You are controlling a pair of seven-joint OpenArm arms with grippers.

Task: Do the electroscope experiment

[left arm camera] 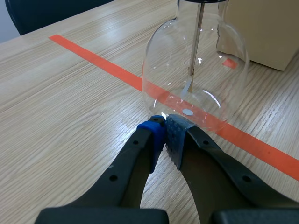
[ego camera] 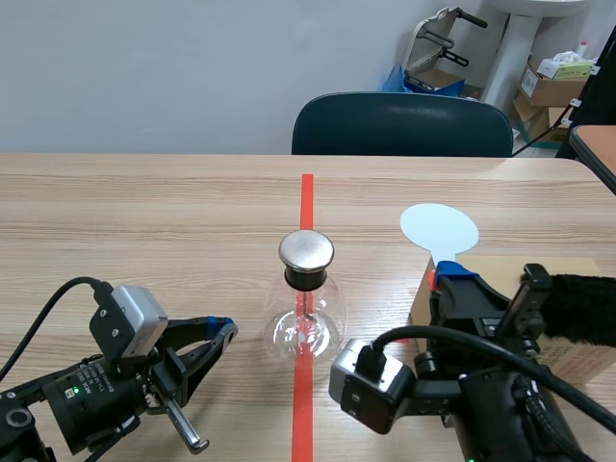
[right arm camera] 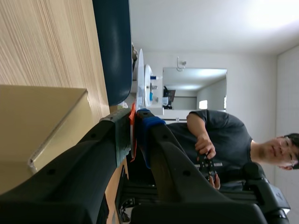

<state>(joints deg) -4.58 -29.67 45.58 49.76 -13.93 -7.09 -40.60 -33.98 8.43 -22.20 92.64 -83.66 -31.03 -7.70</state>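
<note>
while its two fingers meet at the tips with nothing between them, the left gripper point(left arm camera: 164, 133) lies low over the table point(left arm camera: 56, 107). the electroscope flask point(left arm camera: 196, 84) stands just ahead of it, its glass base right at the pads; whether they touch the glass i cannot tell. inside the flask a thin rod point(left arm camera: 198, 37) hangs straight down, ending in a small leaf above the base. the flask stands upright on the orange-red tape line, with a round metal cap point(ego camera: 306, 250) on its dark neck. the right gripper point(right arm camera: 134, 128) is closed on the orange-red handle of a paddle point(ego camera: 439, 229), the thin handle pinched between its grey and blue pads; the paddle's white disc rises beyond the fingertips. just beside and under this gripper sits a cardboard box point(ego camera: 500, 279), and the flask stands between it and the left gripper. past the right gripper's fingers a dark chair point(ego camera: 402, 125) stands at the far table edge, and the right wrist view shows a person point(right arm camera: 233, 140) in a dark shirt.
</note>
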